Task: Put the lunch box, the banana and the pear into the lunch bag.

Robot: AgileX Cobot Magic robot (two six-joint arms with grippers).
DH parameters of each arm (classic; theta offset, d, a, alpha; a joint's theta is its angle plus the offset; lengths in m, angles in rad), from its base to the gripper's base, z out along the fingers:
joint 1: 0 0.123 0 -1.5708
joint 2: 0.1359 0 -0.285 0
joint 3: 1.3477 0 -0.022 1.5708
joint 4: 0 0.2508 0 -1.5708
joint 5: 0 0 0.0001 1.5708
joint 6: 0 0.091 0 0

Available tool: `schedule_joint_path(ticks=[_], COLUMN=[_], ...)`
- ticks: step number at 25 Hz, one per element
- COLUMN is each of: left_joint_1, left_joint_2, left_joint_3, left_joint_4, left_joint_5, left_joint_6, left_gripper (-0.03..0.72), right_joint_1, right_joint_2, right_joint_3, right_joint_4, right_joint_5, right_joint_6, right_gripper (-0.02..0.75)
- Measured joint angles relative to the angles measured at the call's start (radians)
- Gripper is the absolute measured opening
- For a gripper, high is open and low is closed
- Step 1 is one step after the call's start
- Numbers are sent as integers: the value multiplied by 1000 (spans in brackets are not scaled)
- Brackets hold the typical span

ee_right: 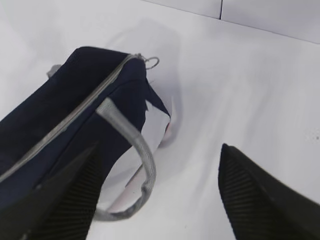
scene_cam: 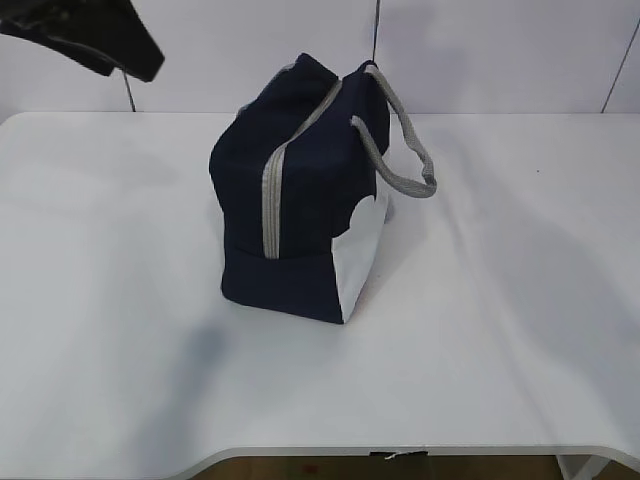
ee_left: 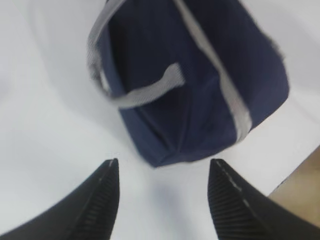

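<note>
The navy lunch bag [scene_cam: 300, 190] stands on the white table [scene_cam: 520, 320], its grey zipper [scene_cam: 272, 190] shut along the top and front. Its grey strap handles [scene_cam: 405, 150] hang to the right. My left gripper [ee_left: 164, 162] is open and empty, above the table just short of the bag [ee_left: 195, 85]. My right gripper [ee_right: 160, 147] is open and empty beside the bag [ee_right: 65, 115]; one handle loop [ee_right: 142, 160] lies by its left finger and the zipper's ring pull [ee_right: 152, 62] lies beyond. The lunch box, banana and pear are out of view.
A dark part of the left arm [scene_cam: 100, 40] hangs at the top left of the exterior view. A white wall with thin seams stands behind the table. The table's front edge [scene_cam: 400, 452] runs along the bottom.
</note>
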Motion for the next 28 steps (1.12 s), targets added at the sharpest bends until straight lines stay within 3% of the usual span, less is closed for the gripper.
schedule_joint_path(ticks=[4, 9, 28], left_joint_1=[0, 0, 0], left_joint_2=[-57, -114, -268], left_joint_3=[0, 0, -2], left_joint_4=[131, 221, 237], left_joint_5=[59, 136, 185], left_joint_6=[-96, -172, -219], left_gripper=[430, 417, 382], right_joint_1=[63, 78, 78], right_joint_2=[-80, -161, -536], right_joint_3=[78, 180, 612], right_joint_4=[-71, -102, -134], right_joint_5=[4, 6, 6], right_joint_6=[25, 48, 71], right_gripper=[575, 575, 567])
